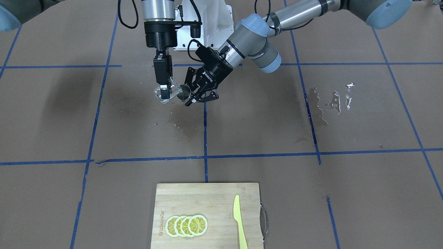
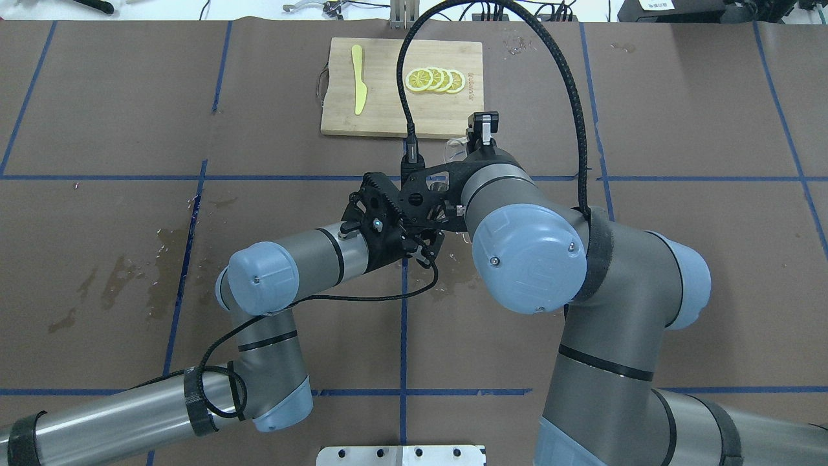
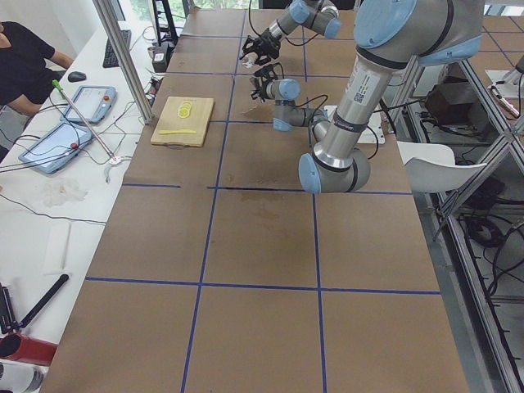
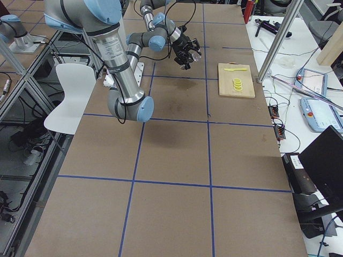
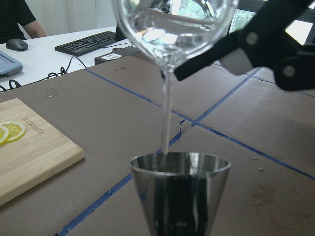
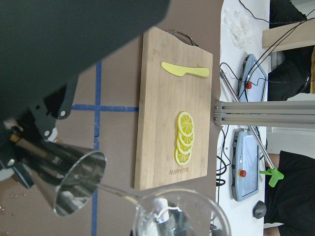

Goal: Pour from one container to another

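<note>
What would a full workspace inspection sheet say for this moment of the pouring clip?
Surface: brown paper table with a blue tape grid; wet stains under the pour.
Job's things: clear glass tilted, a thin stream falling into the metal cup.
Clutter: cutting board with lemon slices and a yellow knife.
Pincers: right pincer shut on the clear glass; left pincer shut on the metal cup.
Cables: black cable arcs over the right arm.
Surroundings: operator at a side desk with tablets and a keyboard.
</note>
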Robot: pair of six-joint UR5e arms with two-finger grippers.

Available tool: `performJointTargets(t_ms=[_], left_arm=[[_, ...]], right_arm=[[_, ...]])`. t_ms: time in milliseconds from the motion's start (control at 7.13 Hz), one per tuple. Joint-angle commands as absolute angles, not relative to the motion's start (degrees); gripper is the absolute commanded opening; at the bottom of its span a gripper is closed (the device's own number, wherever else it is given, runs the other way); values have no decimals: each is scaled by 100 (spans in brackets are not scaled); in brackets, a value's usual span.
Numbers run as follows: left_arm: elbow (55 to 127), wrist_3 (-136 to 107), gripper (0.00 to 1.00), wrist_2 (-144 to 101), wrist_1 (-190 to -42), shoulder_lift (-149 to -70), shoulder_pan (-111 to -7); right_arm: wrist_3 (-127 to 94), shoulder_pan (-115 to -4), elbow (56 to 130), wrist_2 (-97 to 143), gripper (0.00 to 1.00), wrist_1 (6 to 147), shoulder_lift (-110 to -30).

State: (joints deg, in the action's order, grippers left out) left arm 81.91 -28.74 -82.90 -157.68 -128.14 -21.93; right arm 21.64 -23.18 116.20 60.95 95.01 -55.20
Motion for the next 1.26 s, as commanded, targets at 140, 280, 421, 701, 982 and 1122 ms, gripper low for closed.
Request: performJointTargets(t_ms=[140, 280, 421, 701, 982, 1122], left_arm=[[8183, -2874, 0, -8288, -15768, -12814, -2206], [8183, -2874, 0, -8288, -15768, -12814, -2206], [8183, -2874, 0, -8288, -15768, -12814, -2206], [8183, -2874, 0, -8288, -15768, -12814, -2206], [8183, -2874, 0, -8288, -15768, -12814, -2206], [8183, -2874, 0, -8288, -15768, -12814, -2206]], right_arm=[[2487, -2276, 11654, 5915, 0, 9545, -5493], [2540, -2181, 11654, 5758, 0, 9562, -5484], [2888, -2023, 11663, 5418, 0, 9580, -5441], [2997, -1986, 11663, 5344, 0, 9650, -5388], [3346, -1934, 11663, 5003, 0, 9816, -5353], [3392, -1907, 11654, 4975, 0, 9835, -5326]])
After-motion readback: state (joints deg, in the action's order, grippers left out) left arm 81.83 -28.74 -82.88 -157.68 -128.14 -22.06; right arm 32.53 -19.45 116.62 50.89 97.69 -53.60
